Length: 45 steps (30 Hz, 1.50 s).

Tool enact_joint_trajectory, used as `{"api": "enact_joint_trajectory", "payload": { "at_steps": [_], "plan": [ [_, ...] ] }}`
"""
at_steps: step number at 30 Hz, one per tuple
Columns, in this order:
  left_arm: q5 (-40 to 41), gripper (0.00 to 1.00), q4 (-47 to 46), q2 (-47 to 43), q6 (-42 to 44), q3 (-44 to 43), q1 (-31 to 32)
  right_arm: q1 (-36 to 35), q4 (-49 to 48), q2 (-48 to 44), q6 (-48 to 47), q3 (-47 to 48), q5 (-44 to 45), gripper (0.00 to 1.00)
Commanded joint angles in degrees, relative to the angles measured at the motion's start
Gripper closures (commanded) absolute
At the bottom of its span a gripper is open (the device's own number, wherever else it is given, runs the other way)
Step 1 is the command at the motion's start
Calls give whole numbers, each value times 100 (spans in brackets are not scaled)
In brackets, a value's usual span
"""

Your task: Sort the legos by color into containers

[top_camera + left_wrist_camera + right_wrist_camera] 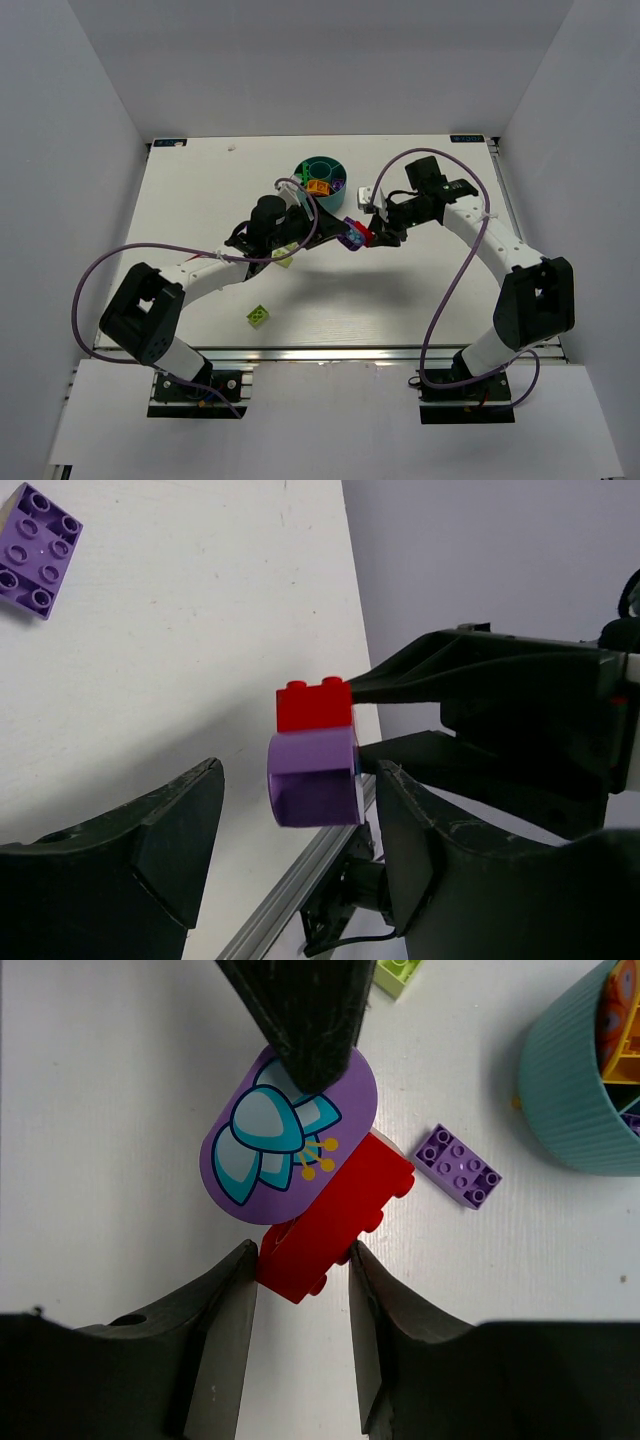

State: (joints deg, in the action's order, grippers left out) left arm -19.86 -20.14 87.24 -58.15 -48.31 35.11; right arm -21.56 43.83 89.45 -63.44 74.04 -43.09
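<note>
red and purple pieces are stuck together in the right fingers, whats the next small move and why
Probably close the left fingers on the purple piece. They stand open on either side of it, while the right fingers are shut on the red brick joined to it. The two colours likely need separating before sorting into the teal bowl.

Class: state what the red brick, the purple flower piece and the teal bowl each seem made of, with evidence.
Red brick: hard plastic, smooth and slightly shiny, going by its crisp moulded studs. Purple flower piece: smooth plastic with a flower printed on its flat face. Teal bowl: probably plastic, matte, with a finely ribbed wall.
</note>
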Motion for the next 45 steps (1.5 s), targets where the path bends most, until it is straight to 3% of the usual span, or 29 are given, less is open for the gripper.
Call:
{"api": "enact_joint_trajectory", "payload": {
  "at_steps": [1, 8, 12, 18, 21, 25, 28, 34, 45],
  "plan": [
    [-106, 29, 239, -58, 190, -205, 39, -15, -279, -235, -2, 102, 99, 100],
    [-317, 33, -94, 65, 41, -205, 39, -50, -376, -226, 51, 93, 73, 100],
    [-536, 49, -393, 231, -152, -187, 40, -111, -446, -235, 95, 67, 55, 100],
    [-669, 58, -824, 364, -355, -117, 39, -173, -472, -244, 86, -3, 64, 100],
    [-721, 69, -912, 390, -399, -117, 39, -182, -499, -252, 95, -30, 73, 100],
    [-730, 92, -843, 382, -364, -126, 39, -173, -699, -226, 313, -100, 204, 100],
    [-546, 99, -388, 250, -84, -178, 13, -103, -1025, -200, 735, -179, 415, 100],
    [-212, 100, 615, -190, 514, -284, -197, 214, -1474, -182, 1263, -320, 582, 100],
    [-291, 100, 1064, -278, 901, -485, -470, 381, -1773, -182, 1562, -460, 635, 100]
  ]
}}
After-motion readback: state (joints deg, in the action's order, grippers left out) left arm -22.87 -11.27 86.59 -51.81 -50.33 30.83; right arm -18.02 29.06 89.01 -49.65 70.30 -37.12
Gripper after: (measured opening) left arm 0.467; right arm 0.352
